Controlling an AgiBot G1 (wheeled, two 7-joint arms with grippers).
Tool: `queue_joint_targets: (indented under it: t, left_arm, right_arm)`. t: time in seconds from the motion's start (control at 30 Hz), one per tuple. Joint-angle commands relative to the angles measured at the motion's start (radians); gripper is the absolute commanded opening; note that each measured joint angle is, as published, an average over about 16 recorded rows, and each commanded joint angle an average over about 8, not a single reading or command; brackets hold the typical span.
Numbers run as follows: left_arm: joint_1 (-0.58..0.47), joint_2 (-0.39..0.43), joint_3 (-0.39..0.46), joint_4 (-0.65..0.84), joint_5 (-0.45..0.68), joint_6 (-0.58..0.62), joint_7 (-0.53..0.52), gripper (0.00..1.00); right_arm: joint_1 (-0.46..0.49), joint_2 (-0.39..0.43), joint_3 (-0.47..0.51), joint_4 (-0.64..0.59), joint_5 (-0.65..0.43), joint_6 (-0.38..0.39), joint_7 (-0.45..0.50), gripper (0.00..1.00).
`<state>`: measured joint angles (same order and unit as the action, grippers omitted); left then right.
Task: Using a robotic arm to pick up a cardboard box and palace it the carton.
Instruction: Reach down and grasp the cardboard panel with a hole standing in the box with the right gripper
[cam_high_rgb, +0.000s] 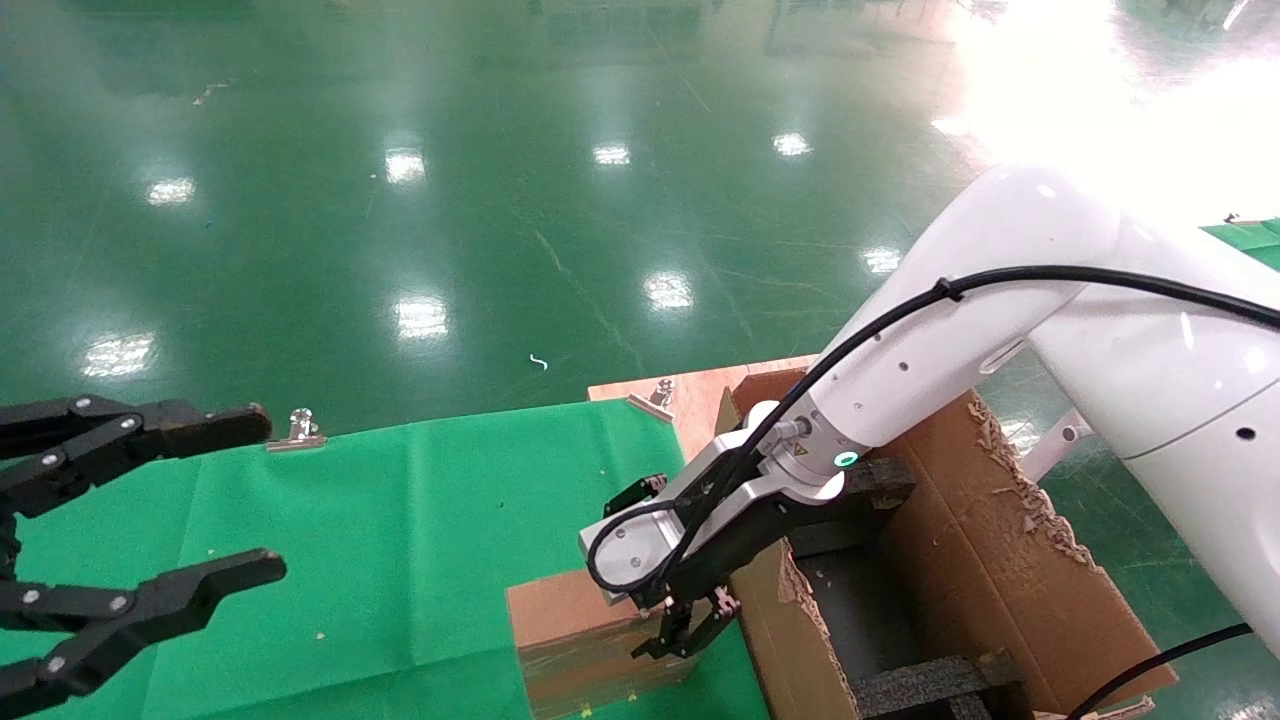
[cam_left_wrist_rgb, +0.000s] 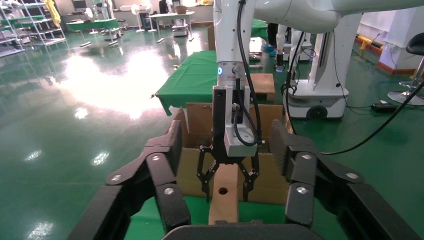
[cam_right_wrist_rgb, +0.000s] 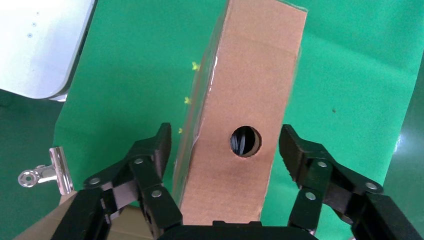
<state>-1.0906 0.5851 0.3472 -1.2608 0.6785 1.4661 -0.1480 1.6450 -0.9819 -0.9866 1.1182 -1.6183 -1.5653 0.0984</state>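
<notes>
While your right end effector (cam_right_wrist_rgb: 227, 165) straddles the cardboard box (cam_right_wrist_rgb: 247, 100) with fingers wide, centre it, lower, then close evenly.

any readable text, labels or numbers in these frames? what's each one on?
None can be read.
Small yellow sticker on the right arm's wrist, by the green ring light: too small to read.
cardboard box: plain brown, a round hole and clear tape, no print.
carton: no print visible.
Right gripper and left gripper: no markings visible.
</notes>
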Motion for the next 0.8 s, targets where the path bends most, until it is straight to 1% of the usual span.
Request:
queue_joint_targets:
  t: [0.03, 0.63, 0.8]
  left_arm:
    - [0.0, 0.0, 0.0, 0.0, 0.0, 0.0, 0.0, 1.0]
    - [0.0, 0.0, 0.0, 0.0, 0.0, 0.0, 0.0, 1.0]
    - [0.0, 0.0, 0.0, 0.0, 0.0, 0.0, 0.0, 1.0]
  right_arm:
    - [0.0, 0.0, 0.001, 0.001, 0.0, 0.0, 0.0, 0.0]
    - [-0.001, 0.003, 0.004, 0.0, 0.002, 0.001, 0.004, 0.0]
    - [0.03, 0.015, 0.01, -0.018, 0.02, -0.001, 0.004, 0.0]
